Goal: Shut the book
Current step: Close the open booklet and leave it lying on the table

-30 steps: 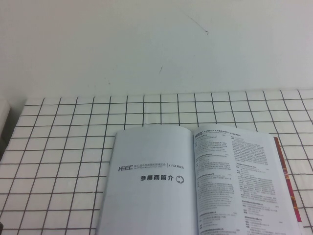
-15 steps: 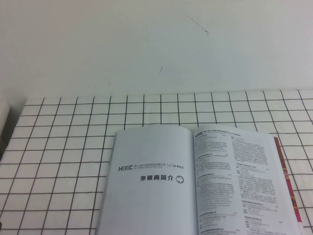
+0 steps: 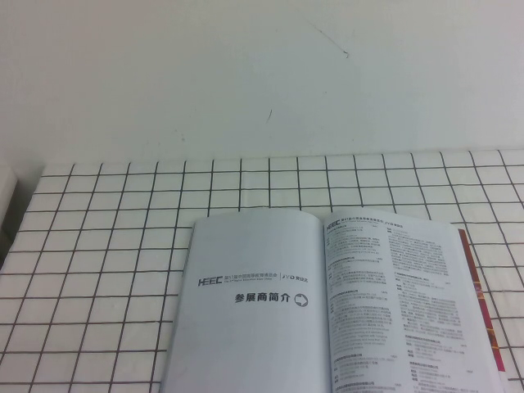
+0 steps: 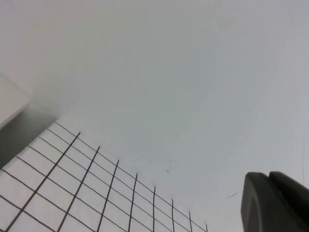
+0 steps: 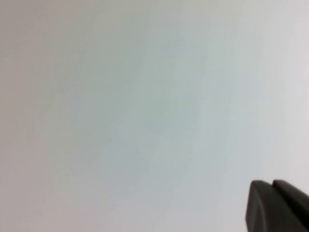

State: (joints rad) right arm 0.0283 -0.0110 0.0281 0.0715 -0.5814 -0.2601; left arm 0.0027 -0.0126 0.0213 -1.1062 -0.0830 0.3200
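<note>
An open book (image 3: 327, 303) lies flat on the checked tablecloth (image 3: 106, 246) at the near right of the high view. Its left page (image 3: 246, 299) carries a printed heading, its right page (image 3: 393, 303) dense text, and a red cover edge (image 3: 479, 303) shows along the right side. Neither arm appears in the high view. In the left wrist view my left gripper (image 4: 269, 176) is raised, facing the wall above the cloth (image 4: 72, 193), with its dark fingers pressed together and holding nothing. My right gripper (image 5: 273, 183) is likewise shut and empty, facing bare wall.
A white wall (image 3: 246, 74) rises behind the table. A pale box-like object (image 3: 4, 192) sits at the table's far left edge, and the left wrist view shows that white box (image 4: 9, 99) too. The book's near edge runs out of the high view.
</note>
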